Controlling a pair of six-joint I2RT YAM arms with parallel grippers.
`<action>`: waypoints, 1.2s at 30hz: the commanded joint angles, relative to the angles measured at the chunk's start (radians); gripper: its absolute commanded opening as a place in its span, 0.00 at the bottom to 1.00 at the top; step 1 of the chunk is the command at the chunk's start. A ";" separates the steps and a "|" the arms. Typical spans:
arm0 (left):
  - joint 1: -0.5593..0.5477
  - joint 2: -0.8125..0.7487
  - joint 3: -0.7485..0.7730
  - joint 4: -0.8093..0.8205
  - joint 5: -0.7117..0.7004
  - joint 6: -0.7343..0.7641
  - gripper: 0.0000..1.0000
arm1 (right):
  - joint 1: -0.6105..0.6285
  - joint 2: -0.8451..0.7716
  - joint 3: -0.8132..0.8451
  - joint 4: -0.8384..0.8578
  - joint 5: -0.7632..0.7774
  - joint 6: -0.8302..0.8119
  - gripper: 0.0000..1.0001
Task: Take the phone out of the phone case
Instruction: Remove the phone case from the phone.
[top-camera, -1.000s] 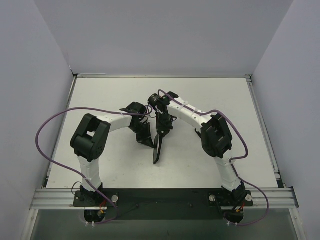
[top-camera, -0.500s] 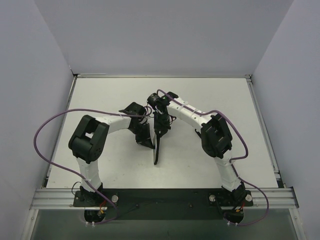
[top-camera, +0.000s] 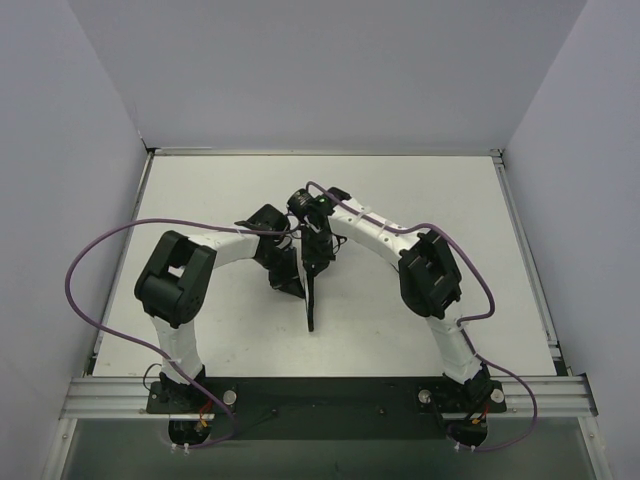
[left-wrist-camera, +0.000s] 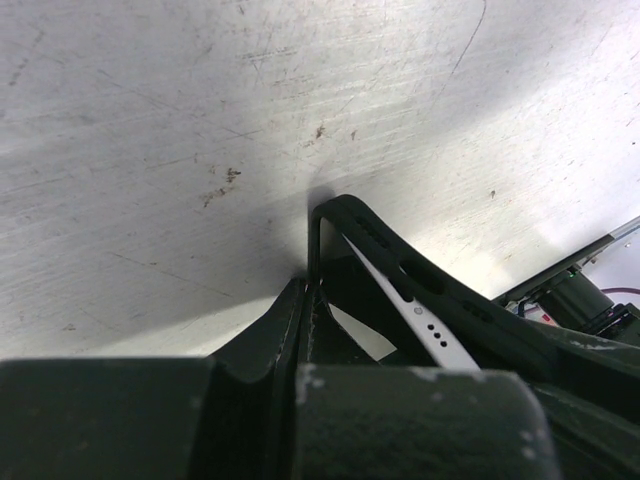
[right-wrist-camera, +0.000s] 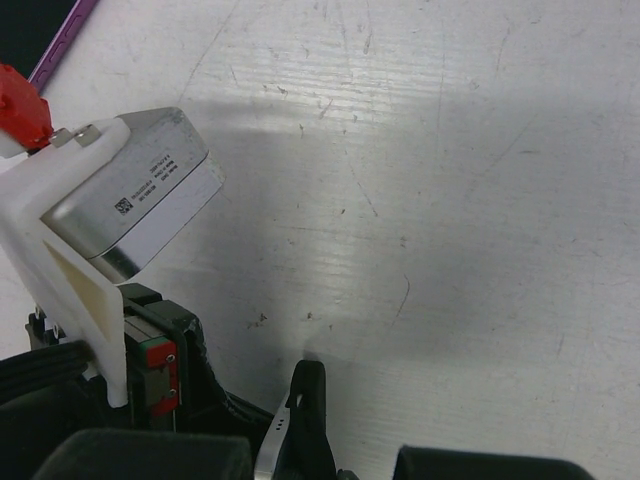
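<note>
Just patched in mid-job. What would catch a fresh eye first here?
The left tool and right tool meet at centre, both shut on a black phone case standing on edge. In the left wrist view, the case's corner gapes away from the silver phone.

Left tool (top-camera: 292, 283) and right tool (top-camera: 315, 265) both clamped shut, close together.

Not much to read here tbh. The only printed thing is a small sticker (right-wrist-camera: 145, 180) on the silver box (right-wrist-camera: 175, 212) in the right wrist view. It has a little square code and a couple of lines of tiny black print, way too small to make out. Nothing else legible in any view.
</note>
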 joint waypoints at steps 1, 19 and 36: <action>0.012 0.041 -0.047 0.000 -0.153 0.037 0.00 | 0.096 0.147 -0.081 -0.056 -0.095 0.000 0.08; 0.049 0.010 -0.048 0.000 -0.135 0.035 0.00 | 0.129 0.247 -0.093 -0.107 -0.012 -0.032 0.14; 0.141 -0.079 -0.134 0.052 -0.055 -0.015 0.00 | 0.119 0.173 -0.204 -0.002 -0.003 0.012 0.00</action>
